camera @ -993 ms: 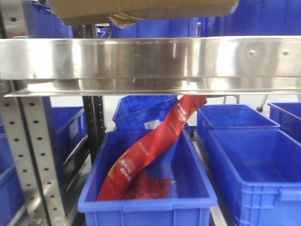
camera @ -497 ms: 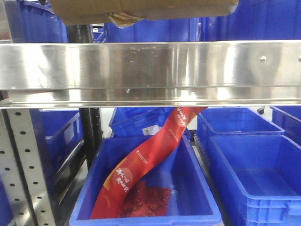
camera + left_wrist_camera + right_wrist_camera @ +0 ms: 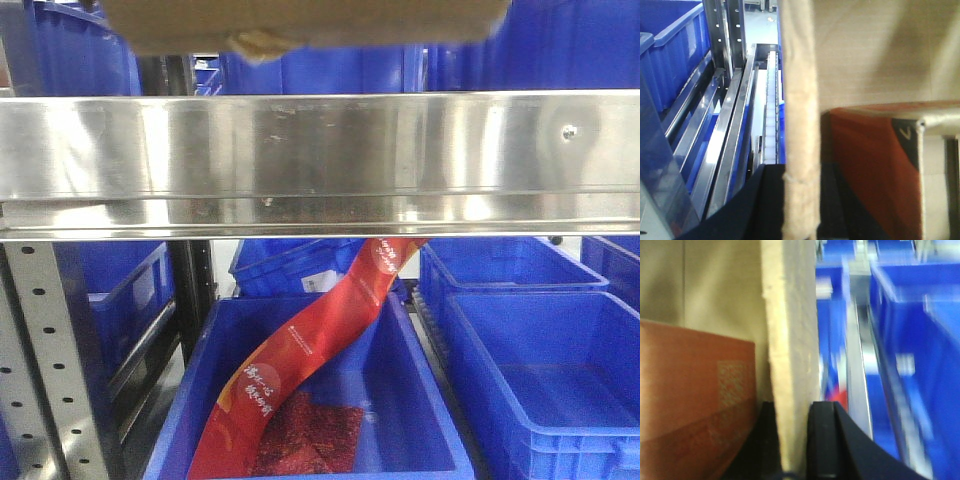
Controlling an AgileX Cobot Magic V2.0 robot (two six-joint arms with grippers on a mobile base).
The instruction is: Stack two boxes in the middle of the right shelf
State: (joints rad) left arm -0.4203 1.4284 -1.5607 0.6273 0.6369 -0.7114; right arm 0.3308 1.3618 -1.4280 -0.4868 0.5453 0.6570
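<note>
We have one cardboard box [image 3: 300,22] held above the shelf's front rail [image 3: 320,150]; the front view catches only its underside at the top edge, with a loose bit of tape hanging. Its long axis runs left to right, parallel to the rail. A second box we cannot pick out with certainty in these views.

Each arm holds one side of the box. In the left wrist view the left gripper [image 3: 790,200] has a pale upright cardboard flap [image 3: 799,115] between its dark jaws, clamped on it. In the right wrist view the right gripper [image 3: 792,440] pinches the opposite flap [image 3: 790,350] the same way. Inside the box, between the two flaps, sits an orange-brown carton [image 3: 695,390] with a printed code on its face, so the load is not empty.

The move turns on height and depth: the box bottom is above the rail, and the shelf surface lies beyond it, so we judge the box must go forward and then down, both arms kept level.

Below the shelf, a blue bin [image 3: 400,400] holds a long red packet [image 3: 320,345] leaning diagonally and a flatter red packet [image 3: 310,440] on the floor. The bin to its right [image 3: 540,380] shows nothing inside.
</note>
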